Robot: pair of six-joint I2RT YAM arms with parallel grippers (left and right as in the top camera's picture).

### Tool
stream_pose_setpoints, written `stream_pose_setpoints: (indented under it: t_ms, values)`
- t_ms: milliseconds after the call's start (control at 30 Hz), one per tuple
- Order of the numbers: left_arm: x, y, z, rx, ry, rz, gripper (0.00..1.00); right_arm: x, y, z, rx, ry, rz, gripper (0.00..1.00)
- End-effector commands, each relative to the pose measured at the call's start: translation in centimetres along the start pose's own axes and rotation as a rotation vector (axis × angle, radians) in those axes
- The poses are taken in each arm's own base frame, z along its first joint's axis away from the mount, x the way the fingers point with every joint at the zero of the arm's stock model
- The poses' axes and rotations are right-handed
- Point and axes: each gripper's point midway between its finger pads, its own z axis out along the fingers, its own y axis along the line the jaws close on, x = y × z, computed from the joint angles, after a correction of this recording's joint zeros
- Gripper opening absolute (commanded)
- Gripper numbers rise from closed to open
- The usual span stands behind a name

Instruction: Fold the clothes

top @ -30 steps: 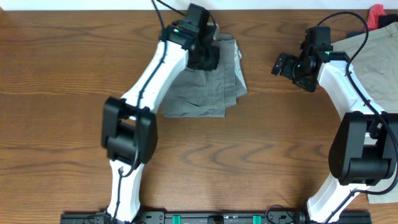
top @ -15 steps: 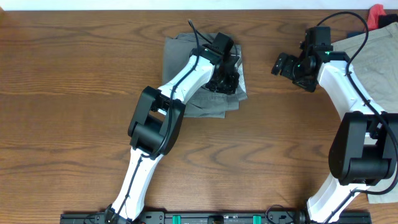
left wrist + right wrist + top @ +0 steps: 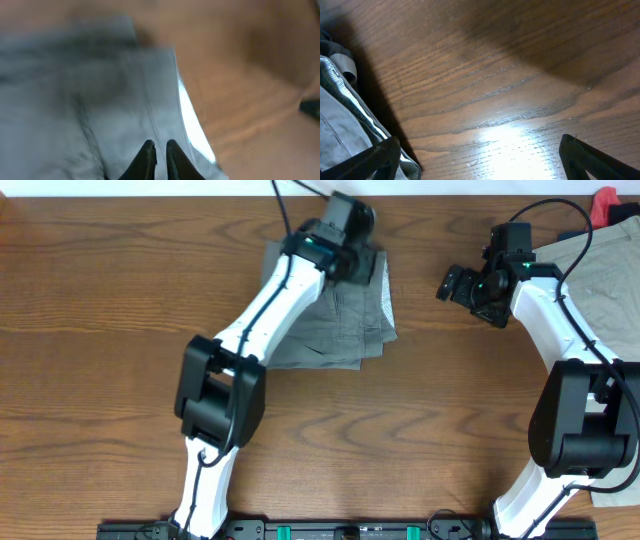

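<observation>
Left gripper (image 3: 159,150) hovers well above the folded mid-grey cotton shorts (image 3: 345,320), black fingers drawn almost together, the cloth directly beneath them in a blurred wrist view. Right gripper (image 3: 480,142) hangs above the brown wooden table (image 3: 100,330), fingers spread wide, the shorts' edge beside one finger.

We are holding our left arm, white with black joints, stretched across the folded mid-grey cotton garment (image 3: 340,320), which is lying on the brown wooden table (image 3: 100,330). Our left gripper (image 3: 352,258) is hanging over the garment's far edge, and its fingertips are hiding beneath the wrist. Our right gripper (image 3: 458,284) is hovering above bare wood, well apart from the grey cloth. Rumpled khaki-beige trousers (image 3: 600,270) are lying at the table's right side, partly under our right arm.
</observation>
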Motion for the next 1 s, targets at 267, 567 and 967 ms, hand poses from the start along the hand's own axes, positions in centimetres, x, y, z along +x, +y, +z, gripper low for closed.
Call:
stream_pose_setpoints:
  t_ms: [267, 567, 967]
  values:
    - [1.6, 2.8, 6.9, -0.062, -0.01, -0.003, 0.16, -0.4, 0.4, -0.1, -0.009, -0.007, -0.018, 0.99]
    - [3.2, 4.0, 9.8, -0.085, 0.008, -0.007, 0.25, -0.4, 0.4, -0.1, -0.008, -0.007, -0.017, 0.99]
    - [-0.4, 4.3, 2.2, -0.119, -0.034, -0.025, 0.83, -0.3, 0.5, -0.1, -0.01, -0.006, -0.021, 0.99]
